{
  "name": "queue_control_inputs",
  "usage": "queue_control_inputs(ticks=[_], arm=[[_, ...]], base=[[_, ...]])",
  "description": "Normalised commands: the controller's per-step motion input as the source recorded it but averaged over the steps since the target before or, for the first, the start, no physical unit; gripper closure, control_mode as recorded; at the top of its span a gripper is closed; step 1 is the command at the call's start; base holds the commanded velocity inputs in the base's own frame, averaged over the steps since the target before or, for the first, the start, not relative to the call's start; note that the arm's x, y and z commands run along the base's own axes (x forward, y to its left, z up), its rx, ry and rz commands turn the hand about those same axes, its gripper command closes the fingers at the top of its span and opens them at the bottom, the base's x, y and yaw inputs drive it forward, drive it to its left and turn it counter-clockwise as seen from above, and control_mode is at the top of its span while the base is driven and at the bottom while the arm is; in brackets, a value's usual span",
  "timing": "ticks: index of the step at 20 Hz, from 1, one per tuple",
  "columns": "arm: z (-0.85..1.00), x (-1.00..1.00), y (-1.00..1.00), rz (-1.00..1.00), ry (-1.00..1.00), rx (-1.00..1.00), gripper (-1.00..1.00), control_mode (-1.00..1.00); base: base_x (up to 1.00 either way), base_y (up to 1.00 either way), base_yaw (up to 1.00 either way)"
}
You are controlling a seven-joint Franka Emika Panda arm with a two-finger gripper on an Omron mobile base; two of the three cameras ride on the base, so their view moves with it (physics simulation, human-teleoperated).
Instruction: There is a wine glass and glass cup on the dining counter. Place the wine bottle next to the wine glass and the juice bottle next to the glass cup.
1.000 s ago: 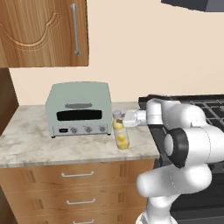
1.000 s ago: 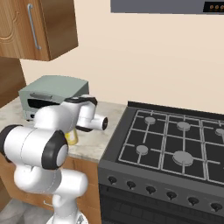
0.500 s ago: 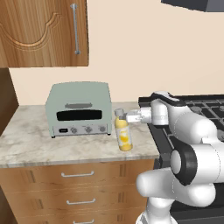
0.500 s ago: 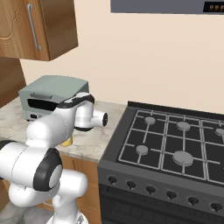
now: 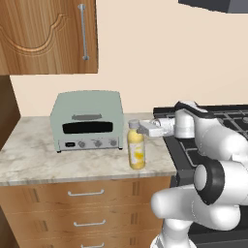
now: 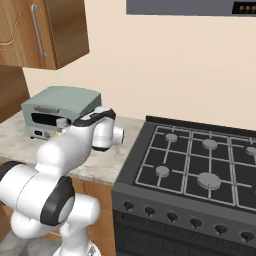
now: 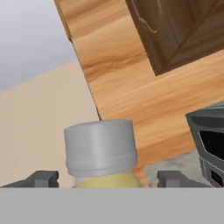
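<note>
The juice bottle [image 5: 136,152], yellow-orange with a pale cap [image 7: 99,146], is held upright in my gripper above a marbled worktop [image 5: 58,162] just right of a grey toaster oven. My gripper [image 5: 142,129] reaches in level from the right at the height of the bottle's neck. In the hand view my gripper [image 7: 107,178] is closed around the bottle. Its two dark fingertips [image 7: 42,178] stand on either side of the cap with a gap on each side. The wine bottle, wine glass, glass cup and dining counter are out of view.
The toaster oven [image 5: 87,121] [image 6: 60,107] sits against the wall, close to the bottle's left. A black gas stove [image 6: 200,160] [image 5: 218,121] adjoins the worktop on the right. Wooden wall cabinets [image 5: 48,36] hang above and drawers [image 5: 87,208] lie below.
The arm's elbow has swung out to the right and stretched. The gripper has kept hold of the bottle near its neck, and the bottle has moved with it.
</note>
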Motion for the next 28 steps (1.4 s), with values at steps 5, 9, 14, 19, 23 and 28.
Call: queue_control_inputs(ticks=[5, 9, 14, 19, 23, 28], arm=[[0.23, -0.33, 0.00, 0.28, -0.25, 0.13, 1.00, -1.00], [0.26, -0.27, 0.00, 0.18, -0.23, 0.11, 1.00, -1.00], [0.33, -0.22, 0.00, 0.10, -0.13, 0.06, 1.00, -1.00], [0.24, -0.23, 0.00, 0.01, -0.05, 0.05, 1.00, -1.00], [0.16, -0.21, 0.00, -0.04, 0.00, 0.01, 1.00, -1.00], [0.03, -0.12, 0.00, -0.07, 0.00, 0.00, 1.00, -1.00]], base=[[0.00, 0.00, 0.00], [0.00, 0.00, 0.00], [0.00, 0.00, 0.00], [0.00, 0.00, 0.00], [0.00, 0.00, 0.00], [0.00, 0.00, 0.00]])
